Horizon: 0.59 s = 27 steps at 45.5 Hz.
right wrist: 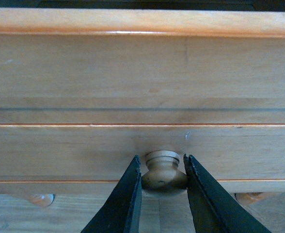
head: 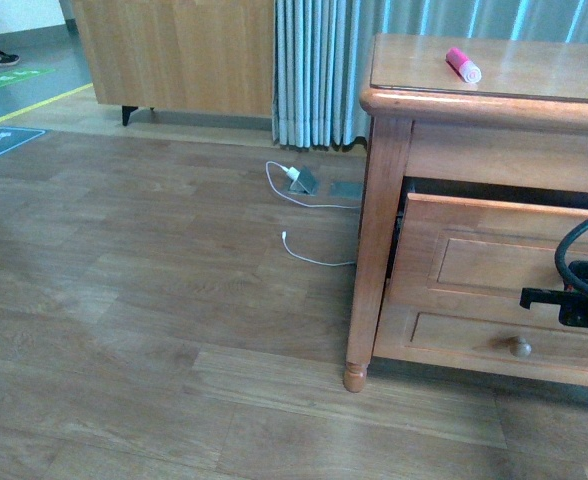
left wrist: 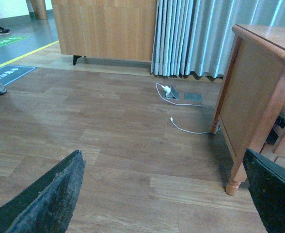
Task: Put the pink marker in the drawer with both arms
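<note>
Right gripper [right wrist: 161, 159] is closed on the round pale wooden knob [right wrist: 163, 175] of the honey-coloured wooden drawer [head: 474, 250], which stands slightly ajar. Left gripper [left wrist: 163, 153] gapes wide, empty. The stubby hot-pink marker [head: 463, 64] lies on the wooden dresser top [head: 544, 75], upper right of the front view. Opening is under way; next comes a straight outward pull.

The front view looks forward and down over the floor [head: 124, 320]. The dresser [head: 386, 200] stands near, at the right of the frame. The left wrist view sits low and faces across that same floor toward the curtain [left wrist: 181, 39]. Both views share the white cable [head: 309, 260] and the dresser's side. The right wrist view is pressed close to the drawer [right wrist: 142, 73], facing its knob [right wrist: 163, 170].
</note>
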{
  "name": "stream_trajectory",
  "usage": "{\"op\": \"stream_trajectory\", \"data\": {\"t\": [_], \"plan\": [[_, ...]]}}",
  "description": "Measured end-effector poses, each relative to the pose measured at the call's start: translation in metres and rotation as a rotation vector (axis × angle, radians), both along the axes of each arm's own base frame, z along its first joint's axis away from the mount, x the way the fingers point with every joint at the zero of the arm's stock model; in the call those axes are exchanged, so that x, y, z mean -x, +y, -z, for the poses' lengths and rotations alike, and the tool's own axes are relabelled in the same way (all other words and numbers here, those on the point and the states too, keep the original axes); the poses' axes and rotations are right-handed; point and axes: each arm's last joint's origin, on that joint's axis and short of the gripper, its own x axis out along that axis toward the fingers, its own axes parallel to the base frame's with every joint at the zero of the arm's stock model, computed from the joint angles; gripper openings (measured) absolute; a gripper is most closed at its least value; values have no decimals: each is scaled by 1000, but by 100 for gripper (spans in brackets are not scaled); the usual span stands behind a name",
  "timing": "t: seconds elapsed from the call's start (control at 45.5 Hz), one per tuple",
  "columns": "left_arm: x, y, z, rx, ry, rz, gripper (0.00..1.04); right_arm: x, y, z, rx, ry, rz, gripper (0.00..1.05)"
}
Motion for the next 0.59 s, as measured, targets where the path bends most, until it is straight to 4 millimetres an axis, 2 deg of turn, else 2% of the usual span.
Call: {"op": "stream_trajectory", "data": {"t": [0.264,0.418,0.594], "plan": [[0,0,0,0,0,0,99,53,0,-4,-32,28,-37,22],[0,0,0,0,0,0,99,95,-2,-7,-44,46,-56,22],[0,0,0,0,0,0,99,112,-4,-8,-46,55,-62,22]]}}
